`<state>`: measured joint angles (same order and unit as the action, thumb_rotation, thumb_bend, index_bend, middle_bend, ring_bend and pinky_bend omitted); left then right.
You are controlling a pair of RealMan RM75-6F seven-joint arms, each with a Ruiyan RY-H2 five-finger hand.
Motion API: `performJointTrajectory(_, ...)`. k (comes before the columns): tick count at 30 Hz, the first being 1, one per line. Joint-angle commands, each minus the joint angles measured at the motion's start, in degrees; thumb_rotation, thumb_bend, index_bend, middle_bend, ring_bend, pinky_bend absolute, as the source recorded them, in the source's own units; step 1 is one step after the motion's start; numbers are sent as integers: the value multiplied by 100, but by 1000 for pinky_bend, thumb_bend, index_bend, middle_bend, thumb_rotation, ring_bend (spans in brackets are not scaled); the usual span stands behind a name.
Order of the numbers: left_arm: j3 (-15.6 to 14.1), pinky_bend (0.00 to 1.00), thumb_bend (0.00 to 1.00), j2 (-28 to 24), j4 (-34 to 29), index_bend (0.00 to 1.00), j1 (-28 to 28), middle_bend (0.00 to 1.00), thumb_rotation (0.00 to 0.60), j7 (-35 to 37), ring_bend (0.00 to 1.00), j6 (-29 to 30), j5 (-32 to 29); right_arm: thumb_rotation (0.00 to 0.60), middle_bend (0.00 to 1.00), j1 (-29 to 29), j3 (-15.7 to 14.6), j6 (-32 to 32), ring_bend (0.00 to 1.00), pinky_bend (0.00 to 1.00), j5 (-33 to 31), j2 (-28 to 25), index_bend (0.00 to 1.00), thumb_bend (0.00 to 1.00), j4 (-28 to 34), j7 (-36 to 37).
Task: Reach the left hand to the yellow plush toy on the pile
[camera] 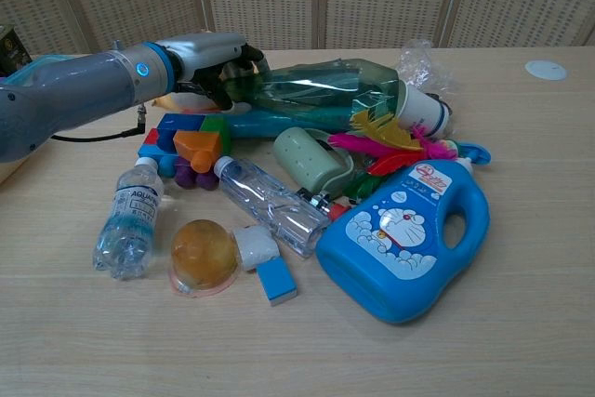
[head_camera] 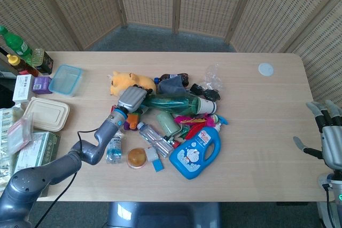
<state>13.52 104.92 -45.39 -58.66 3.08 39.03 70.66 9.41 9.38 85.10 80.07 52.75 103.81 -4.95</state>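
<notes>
The yellow plush toy (head_camera: pixel 125 80) lies at the far left edge of the pile. My left hand (head_camera: pixel 132 99) reaches in from the near left and lies against the toy's near right side, beside the green bottle (head_camera: pixel 168 102). In the chest view the left hand (camera: pixel 209 56) covers most of the toy, with its fingers (camera: pixel 240 70) bent downward in front of the green bottle (camera: pixel 325 88). Whether they hold the toy is hidden. My right hand (head_camera: pixel 328 140) hangs beyond the table's right edge, fingers spread, holding nothing.
The pile holds a blue detergent jug (head_camera: pixel 195 150), a clear bottle (head_camera: pixel 155 137), a small water bottle (head_camera: pixel 114 145), coloured blocks (camera: pixel 191 141) and an amber dome (camera: pixel 203 253). A blue box (head_camera: pixel 65 79), a takeaway box (head_camera: pixel 47 114) and bottles stand along the left edge.
</notes>
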Motion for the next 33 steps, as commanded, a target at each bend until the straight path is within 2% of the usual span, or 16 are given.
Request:
performJointTrajectory(1, 5, 333, 487, -193, -219, 540, 123, 640, 600, 185, 630, 205, 108, 514, 176, 7, 12, -2, 0, 126, 5, 0, 137, 233, 10, -23)
performJointTrajectory(9, 119, 338, 484, -960, -1212, 546, 429, 644, 600, 546, 635, 916, 359, 515, 176, 74, 48, -62, 0, 127, 24, 43, 136, 233, 54, -120)
performJointTrajectory(19, 723, 331, 471, -2691, -3318, 535, 753, 636, 600, 157, 630, 1762, 329, 516, 176, 131, 57, -102, 0, 127, 91, 120, 137, 233, 75, -198)
performJointTrajectory(25, 1029, 330, 466, -3565, -4353, 527, 951, 634, 600, -143, 631, 2041, 152, 514, 176, 142, 45, -123, 0, 128, 101, 192, 137, 233, 27, -179)
performJointTrajectory(33, 1077, 330, 464, -3962, -4817, 526, 1050, 633, 600, -340, 631, 2113, -47, 515, 176, 165, 52, -133, 0, 127, 136, 238, 137, 232, 2, -167)
